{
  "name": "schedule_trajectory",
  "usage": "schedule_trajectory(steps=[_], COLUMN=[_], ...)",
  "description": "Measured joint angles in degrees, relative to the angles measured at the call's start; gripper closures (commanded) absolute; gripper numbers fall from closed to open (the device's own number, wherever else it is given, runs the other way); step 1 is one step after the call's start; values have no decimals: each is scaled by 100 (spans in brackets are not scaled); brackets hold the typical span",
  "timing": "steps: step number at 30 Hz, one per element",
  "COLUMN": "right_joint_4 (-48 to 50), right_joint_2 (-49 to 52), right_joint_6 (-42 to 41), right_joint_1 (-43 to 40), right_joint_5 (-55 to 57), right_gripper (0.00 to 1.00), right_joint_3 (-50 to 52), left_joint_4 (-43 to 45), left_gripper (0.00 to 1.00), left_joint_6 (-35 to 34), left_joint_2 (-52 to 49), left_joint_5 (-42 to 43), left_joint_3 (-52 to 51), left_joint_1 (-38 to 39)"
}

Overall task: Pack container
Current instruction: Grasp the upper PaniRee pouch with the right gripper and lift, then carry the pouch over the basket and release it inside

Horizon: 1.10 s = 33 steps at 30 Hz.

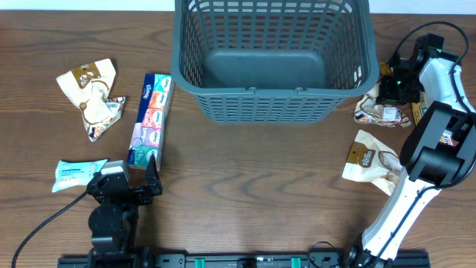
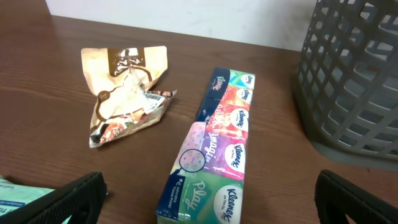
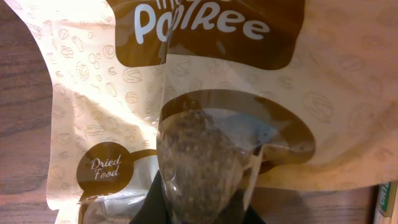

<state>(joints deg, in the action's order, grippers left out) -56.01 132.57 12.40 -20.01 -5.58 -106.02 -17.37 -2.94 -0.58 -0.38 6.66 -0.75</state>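
Note:
The dark grey-blue lattice basket [image 1: 271,93] stands empty at the back centre, and its wall shows in the left wrist view [image 2: 354,81]. My left gripper [image 1: 125,179] is open and raised at the front left. Its fingers point towards a long colourful Kleenex tissue pack [image 1: 151,119], without touching it. My right gripper [image 1: 388,93] is right of the basket. It is shut [image 3: 199,208] on a fold of a beige and brown dried-food packet [image 3: 249,74], which lies on the table [image 1: 375,110].
A crumpled beige snack packet lies at the far left, also seen in the left wrist view [image 2: 127,87]. A white and teal packet [image 1: 74,173] lies beside my left gripper. Another beige packet [image 1: 368,160] lies front right, near the right arm's base.

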Motion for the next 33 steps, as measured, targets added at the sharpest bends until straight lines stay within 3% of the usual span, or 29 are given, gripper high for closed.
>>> schedule_trajectory(steps=[8, 13, 26, 33], right_joint_4=[83, 131, 385, 1080], right_joint_2=[-122, -702, -4100, -5672], right_joint_6=[-17, -101, -348, -597], right_joint_1=[0, 0, -39, -7], right_joint_5=[-136, -162, -291, -723], right_gripper=[99, 98, 98, 99], right_joint_3=[2, 11, 7, -13], left_joint_4=[0, 0, -2, -2], left_gripper=[1, 1, 1, 1], left_joint_6=[0, 0, 0, 0], left_joint_2=[0, 0, 0, 0], left_joint_5=[0, 0, 0, 0], left_joint_3=[0, 0, 0, 0], left_joint_1=[0, 0, 0, 0])
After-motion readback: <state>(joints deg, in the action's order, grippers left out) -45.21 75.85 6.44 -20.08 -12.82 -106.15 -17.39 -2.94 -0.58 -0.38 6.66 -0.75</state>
